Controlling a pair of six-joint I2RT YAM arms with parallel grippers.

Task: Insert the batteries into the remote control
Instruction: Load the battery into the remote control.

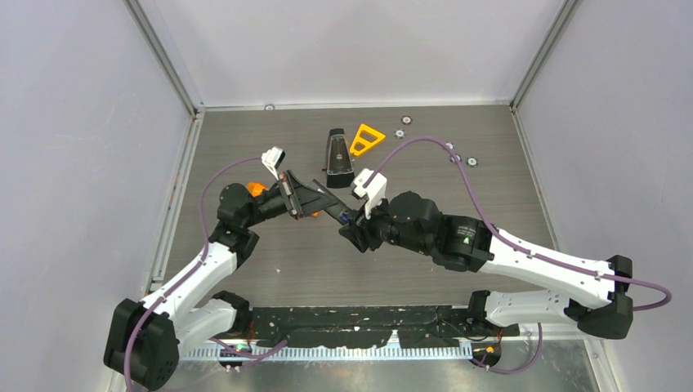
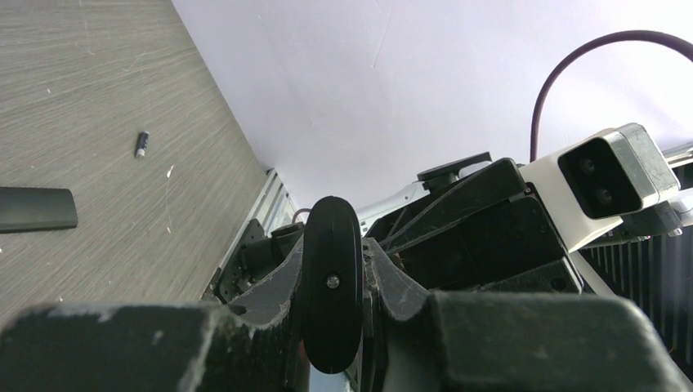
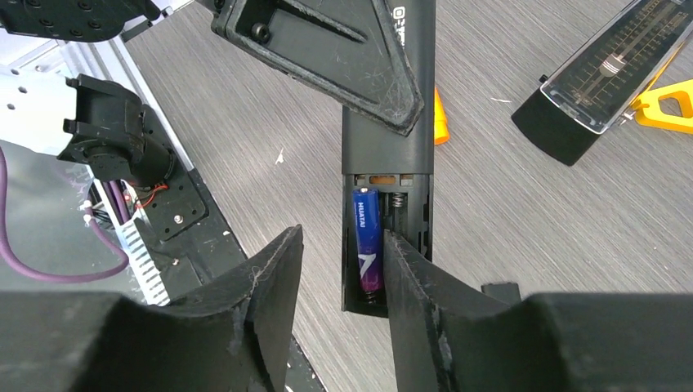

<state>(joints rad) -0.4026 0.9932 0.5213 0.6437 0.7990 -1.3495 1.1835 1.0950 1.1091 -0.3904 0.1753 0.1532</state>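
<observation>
My left gripper (image 1: pixel 298 196) is shut on the slim black remote control (image 3: pixel 388 122) and holds it above the table; the left wrist view shows the remote's end (image 2: pixel 331 294) clamped between the fingers. The back compartment is open, and one purple-blue battery (image 3: pixel 368 241) lies in its left slot. My right gripper (image 3: pixel 339 278) is open at the compartment end. Its right finger (image 3: pixel 409 286) covers the other slot, so I cannot see what is in it. A small dark cylinder that looks like a second battery (image 2: pixel 141 144) lies on the table.
A tapered black case with a clear front (image 1: pixel 338 155) and a yellow triangle (image 1: pixel 366 139) lie behind the grippers. Small silver discs (image 1: pixel 400 133) are scattered at the back right. A small black cover piece (image 2: pixel 33 210) lies on the table. An orange object (image 1: pixel 256 189) sits by the left wrist.
</observation>
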